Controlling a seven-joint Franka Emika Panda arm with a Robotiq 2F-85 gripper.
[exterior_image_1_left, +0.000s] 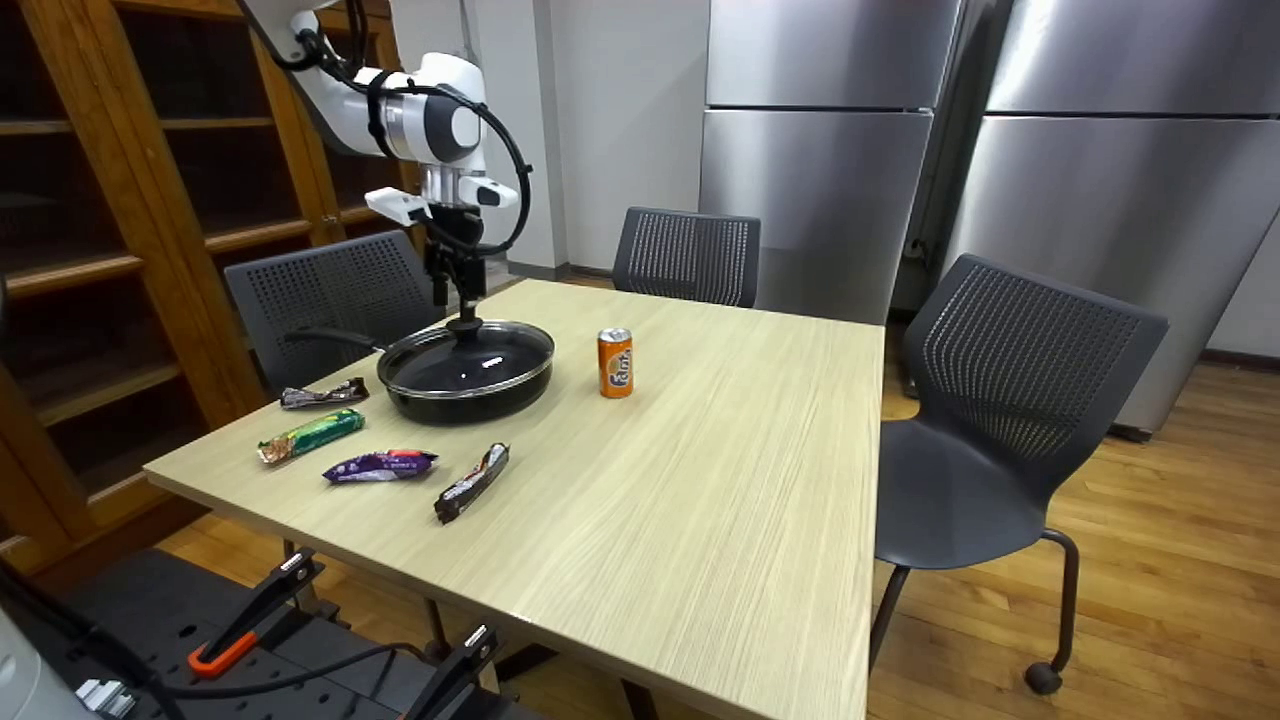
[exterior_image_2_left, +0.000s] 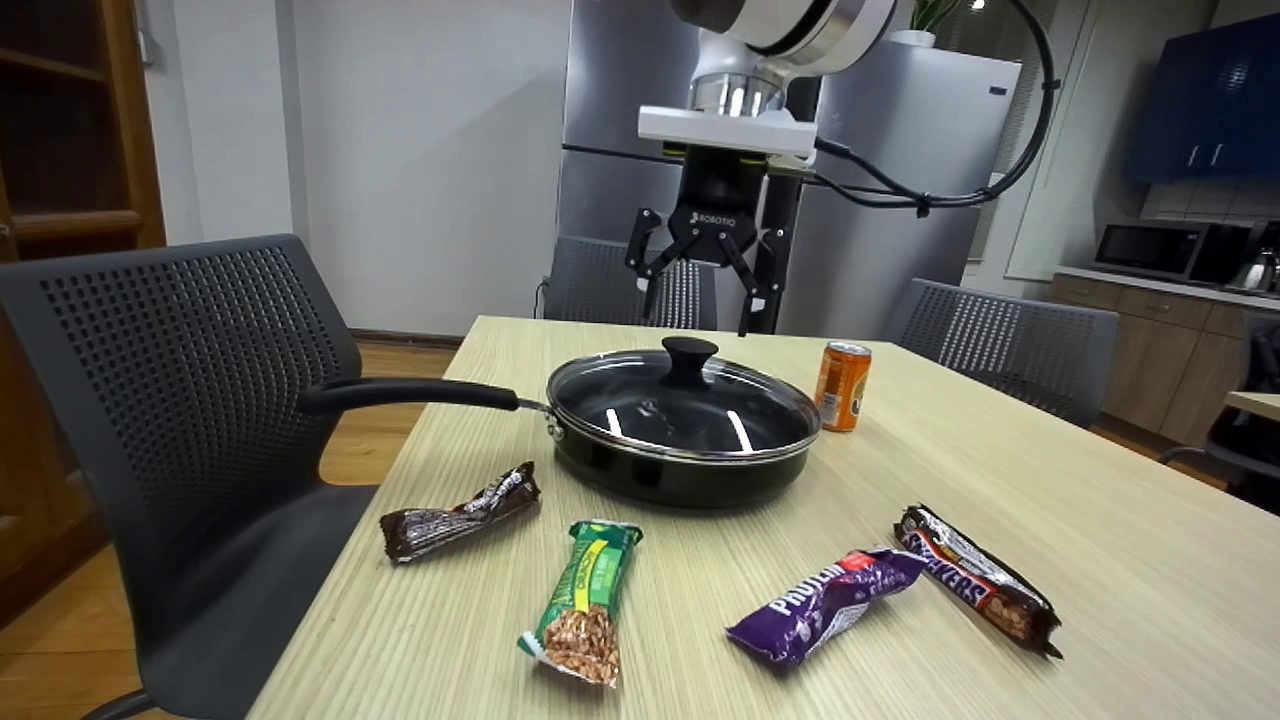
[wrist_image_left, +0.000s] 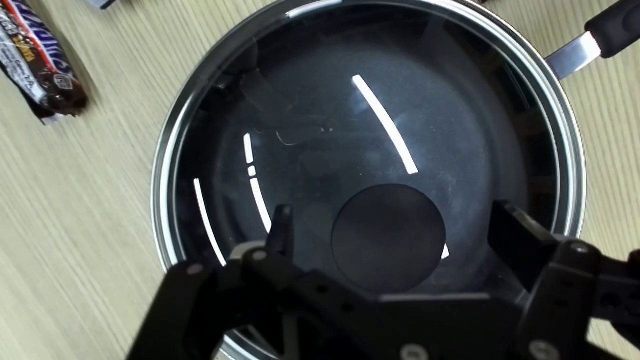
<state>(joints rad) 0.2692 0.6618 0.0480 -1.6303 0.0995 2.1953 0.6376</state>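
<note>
A black frying pan (exterior_image_1_left: 470, 405) stands on the table, also in an exterior view (exterior_image_2_left: 680, 485). A glass lid (exterior_image_2_left: 620, 402) with a metal rim covers it and fills most of the wrist view (wrist_image_left: 325, 125). My gripper (exterior_image_2_left: 697, 315) is open and empty, pointing down just above the lid's black knob (exterior_image_2_left: 690, 352). In the wrist view, my fingers (wrist_image_left: 392, 220) are spread on either side of the round knob (wrist_image_left: 389, 245), apart from it. The pan's black handle (exterior_image_2_left: 410, 394) points away from the orange Fanta can (exterior_image_2_left: 843, 385), which stands upright beside the pan.
On the wooden table (exterior_image_1_left: 720, 470) lie a dark brown wrapped bar (exterior_image_2_left: 460, 518), a green bar (exterior_image_2_left: 585, 600), a purple bar (exterior_image_2_left: 828, 603) and a Snickers bar (exterior_image_2_left: 978, 578). Dark chairs (exterior_image_1_left: 960, 490) stand around the table. A wooden cabinet (exterior_image_1_left: 90, 270) and steel fridges (exterior_image_1_left: 810, 200) stand behind.
</note>
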